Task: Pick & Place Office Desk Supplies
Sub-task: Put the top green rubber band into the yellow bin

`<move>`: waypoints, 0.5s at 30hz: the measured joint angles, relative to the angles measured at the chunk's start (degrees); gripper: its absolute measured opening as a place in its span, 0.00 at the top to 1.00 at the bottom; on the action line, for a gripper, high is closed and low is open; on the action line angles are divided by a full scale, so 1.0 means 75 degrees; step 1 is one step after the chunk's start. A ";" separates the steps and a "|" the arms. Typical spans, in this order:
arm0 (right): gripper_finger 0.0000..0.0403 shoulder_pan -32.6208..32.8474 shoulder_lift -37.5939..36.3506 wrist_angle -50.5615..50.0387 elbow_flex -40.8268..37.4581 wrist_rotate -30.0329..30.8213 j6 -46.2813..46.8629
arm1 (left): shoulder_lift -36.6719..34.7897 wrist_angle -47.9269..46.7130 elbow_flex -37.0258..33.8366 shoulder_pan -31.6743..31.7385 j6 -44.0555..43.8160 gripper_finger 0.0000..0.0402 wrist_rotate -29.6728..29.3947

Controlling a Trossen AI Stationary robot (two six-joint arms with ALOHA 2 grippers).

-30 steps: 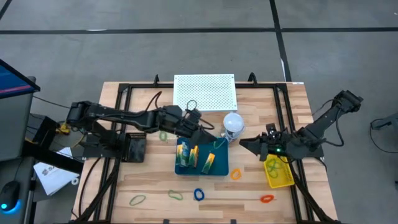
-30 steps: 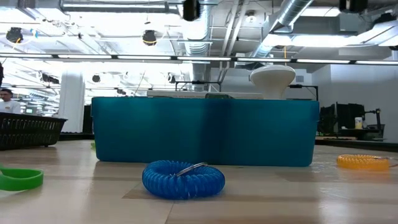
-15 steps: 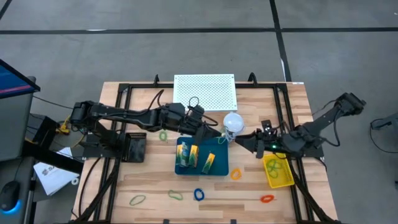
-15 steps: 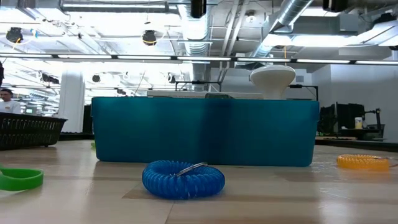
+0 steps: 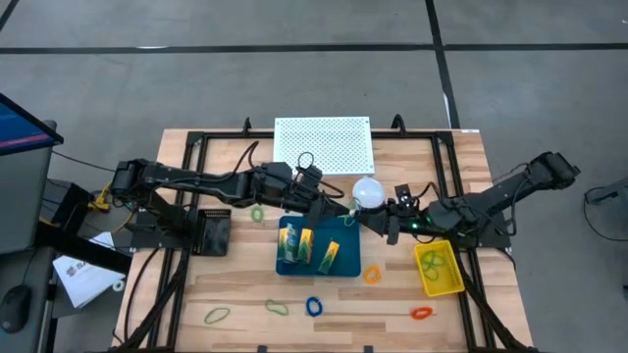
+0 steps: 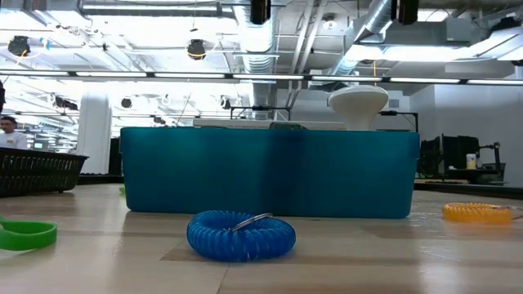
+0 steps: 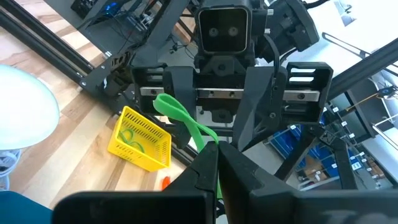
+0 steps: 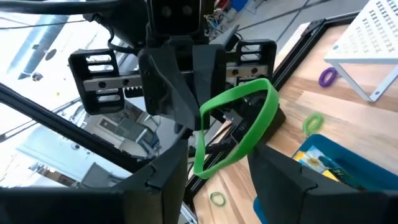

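A: Where is the thin green rubber loop (image 8: 239, 127) sitting?
B: Above the blue plastic bin (image 5: 348, 265), pinched in the left gripper (image 5: 345, 218).
A: And the right gripper (image 5: 378, 227)?
B: It is facing the loop, fingers spread around it.

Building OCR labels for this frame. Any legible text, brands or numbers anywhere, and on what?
Nothing legible in any view.
Packets in the blue bin: print on them, too small to read.
Paper sheet beside the table: dark marks, too blurred to read.
Yellow basket, white perforated board, green band held by the left claw: no text visible.
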 joint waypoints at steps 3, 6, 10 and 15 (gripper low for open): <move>0.59 -0.0055 -0.0034 0.0008 0.0000 -0.0041 -0.0135 | 0.0000 -0.0019 0.0000 0.0000 -0.0001 1.00 -0.0003; 0.60 -0.0055 -0.0044 0.0041 0.0009 -0.0041 -0.0179 | 0.0000 -0.0073 0.0000 0.0000 -0.0001 1.00 -0.0017; 0.65 -0.0051 -0.0037 0.0039 0.0009 -0.0041 -0.0179 | 0.0000 -0.0074 0.0000 0.0000 -0.0001 1.00 -0.0047; 0.81 -0.0052 -0.0035 0.0029 0.0009 -0.0041 -0.0223 | 0.0000 -0.0072 0.0000 0.0000 0.0007 1.00 -0.0044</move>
